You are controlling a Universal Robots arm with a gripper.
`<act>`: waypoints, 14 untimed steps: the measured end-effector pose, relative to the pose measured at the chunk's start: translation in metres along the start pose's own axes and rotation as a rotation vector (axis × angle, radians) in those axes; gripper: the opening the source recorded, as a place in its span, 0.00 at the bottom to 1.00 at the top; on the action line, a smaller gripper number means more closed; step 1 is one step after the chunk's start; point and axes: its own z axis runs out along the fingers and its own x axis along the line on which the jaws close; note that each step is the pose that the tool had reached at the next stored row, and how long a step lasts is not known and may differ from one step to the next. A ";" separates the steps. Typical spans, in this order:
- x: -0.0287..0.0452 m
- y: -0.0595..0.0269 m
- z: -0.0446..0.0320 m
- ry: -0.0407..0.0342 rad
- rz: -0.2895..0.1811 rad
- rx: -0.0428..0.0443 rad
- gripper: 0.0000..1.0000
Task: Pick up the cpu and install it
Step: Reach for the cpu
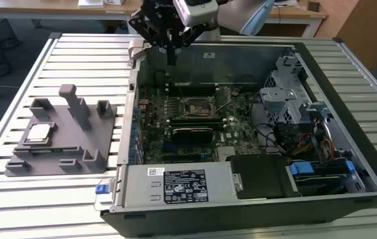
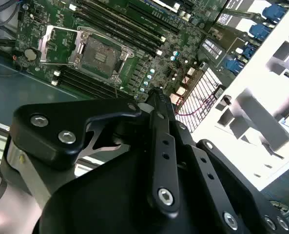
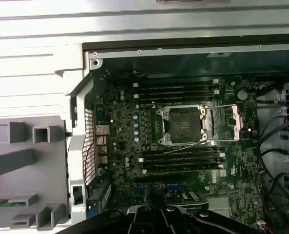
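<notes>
The gripper (image 1: pixel 170 59) hangs with its two black fingers pressed together and pointing down, and nothing is held between them. Both wrist views show the same thing, with the fingertips meeting in a single dark tip (image 2: pixel 154 95) (image 3: pixel 151 194) above the circuit board (image 3: pixel 129 146).

The directions below read the exterior view as a clock face centred on the socket (image 1: pixel 194 106). The gripper sits close to 12 o'clock, over the far inner edge of the opened computer case (image 1: pixel 241 219), and touches nothing. The socket (image 3: pixel 182 124) (image 2: pixel 98 54) is bare, and its metal cover (image 3: pixel 232 122) is flipped back beside it. Long black memory sticks (image 3: pixel 176 90) lie in rows on two opposite sides of the socket.

The cpu (image 1: pixel 39 132) lies at about 9 o'clock, outside the case and well apart from the gripper. It is a small silvery-white square resting flat in a recess of the grey holder (image 1: pixel 75 149). The holder stands on the slatted metal table (image 1: pixel 43 199), just beside the case's side wall. Grey posts of the holder rise at about 1 o'clock from the cpu.
</notes>
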 end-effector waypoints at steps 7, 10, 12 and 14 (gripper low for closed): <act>0.0008 0.0000 0.0000 0.0000 0.000 0.0000 0.11; 0.0014 -0.0001 0.0000 0.0000 0.000 0.0000 0.11; 0.0021 -0.0002 0.0000 0.0000 0.000 -0.0001 0.11; 0.0032 -0.0003 0.0000 0.0000 0.000 -0.0001 0.11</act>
